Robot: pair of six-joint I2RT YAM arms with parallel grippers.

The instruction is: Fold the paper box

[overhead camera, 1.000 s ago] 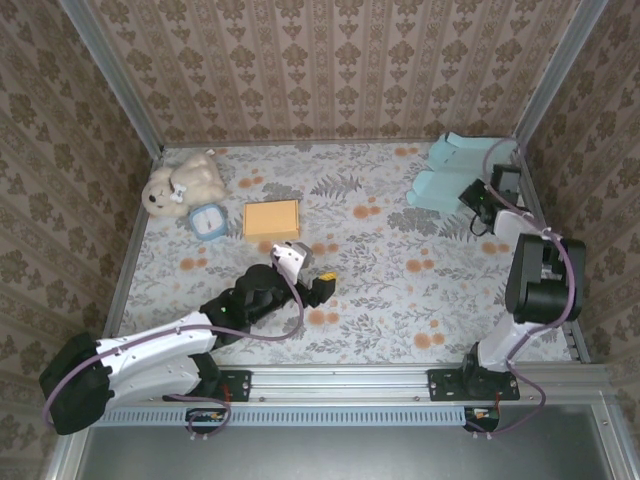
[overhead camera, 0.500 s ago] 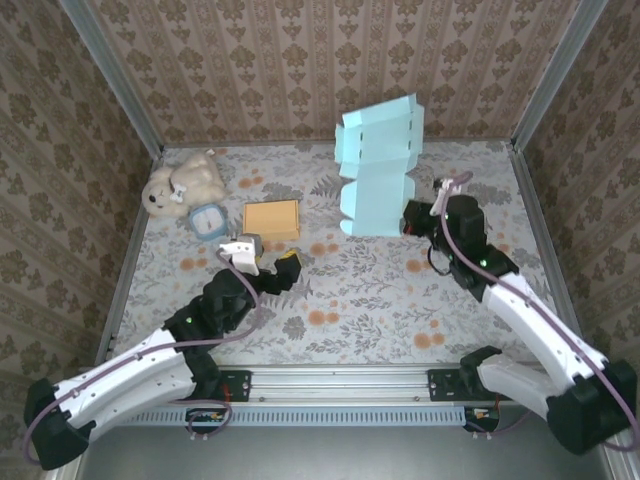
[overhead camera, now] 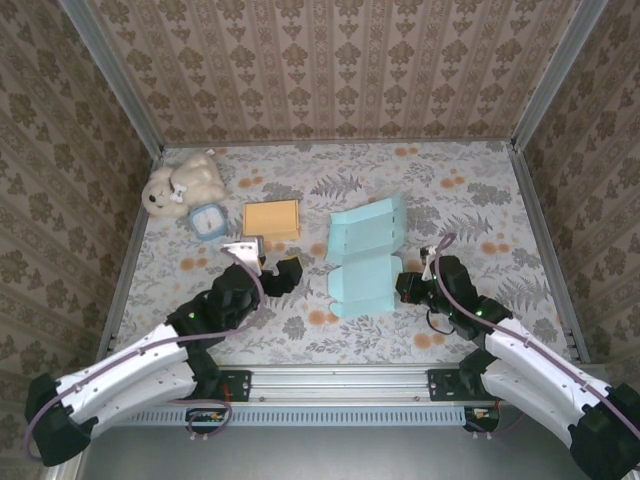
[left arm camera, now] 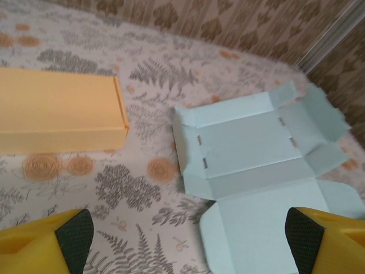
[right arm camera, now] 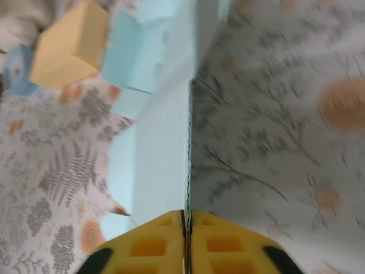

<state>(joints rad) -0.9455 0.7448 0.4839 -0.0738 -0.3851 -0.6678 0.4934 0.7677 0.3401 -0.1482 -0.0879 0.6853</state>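
The box lies unfolded in the middle of the desk. The right end effector pinches its right edge, probably to hold it in place. The left end effector hovers wide open near its left side, seemingly ready for a flap.

No text, label, brand, number or sign readable anywhere I look. Small blue object, well ahead and left of my left pincer, has white face; marks on it too small to make out.
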